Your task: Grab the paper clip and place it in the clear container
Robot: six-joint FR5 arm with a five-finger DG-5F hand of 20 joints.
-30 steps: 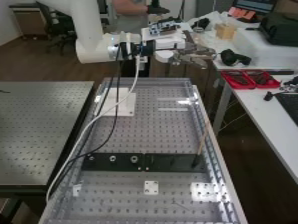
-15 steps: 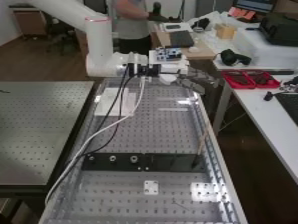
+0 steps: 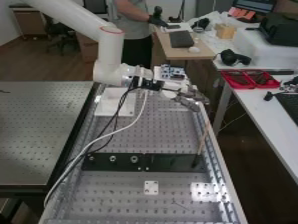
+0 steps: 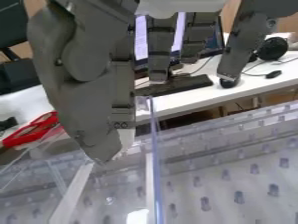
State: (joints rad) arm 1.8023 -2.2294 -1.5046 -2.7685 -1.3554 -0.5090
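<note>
Two red trays (image 3: 249,80) sit at the upper right of the high view. One hand (image 3: 191,98) is up near the top middle, its fingers (image 4: 159,50) straight and its one thumb (image 4: 90,105) closed in against the index finger. In the wrist view, the clear container (image 4: 155,170) is near the thumb. I can't tell where the paper clip is. One thin stick (image 3: 203,139) leans at the right of the high view, lower down.
</note>
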